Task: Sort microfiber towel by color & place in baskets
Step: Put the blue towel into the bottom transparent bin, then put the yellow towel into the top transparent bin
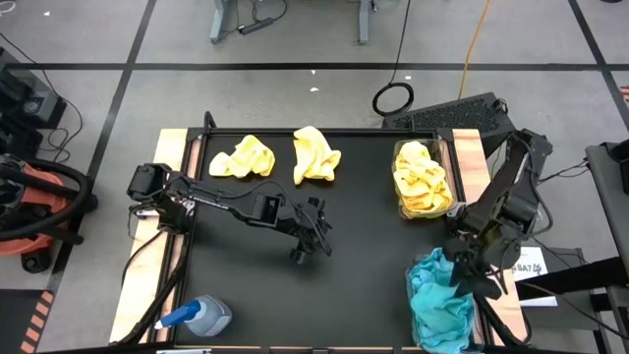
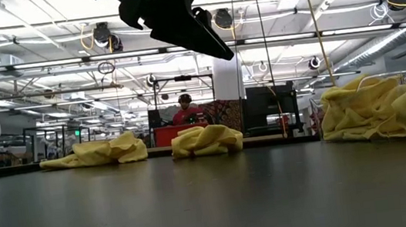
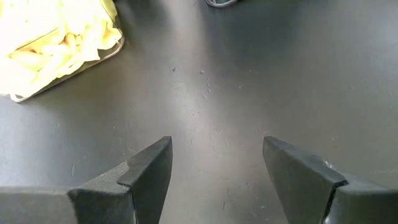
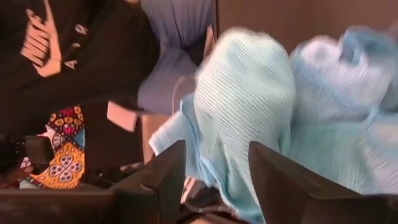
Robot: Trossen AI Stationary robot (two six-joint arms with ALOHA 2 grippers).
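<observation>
Blue towels (image 1: 437,300) piled right under right pincer (image 1: 462,280) | its fingers spread, towel between them | left pincer (image 1: 313,246) spread above bare surface (image 1: 354,256)

Robotics lab: ceiling lights (image 2: 39,40), workstations.

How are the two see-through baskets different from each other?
The far basket holds only yellow towels; the near basket holds only teal towels. The right gripper hangs over the near basket, while nothing is above the far one. The teal pile spills over its rim; the yellow pile sits more inside. Both are clear bins on the table's right side.
</observation>
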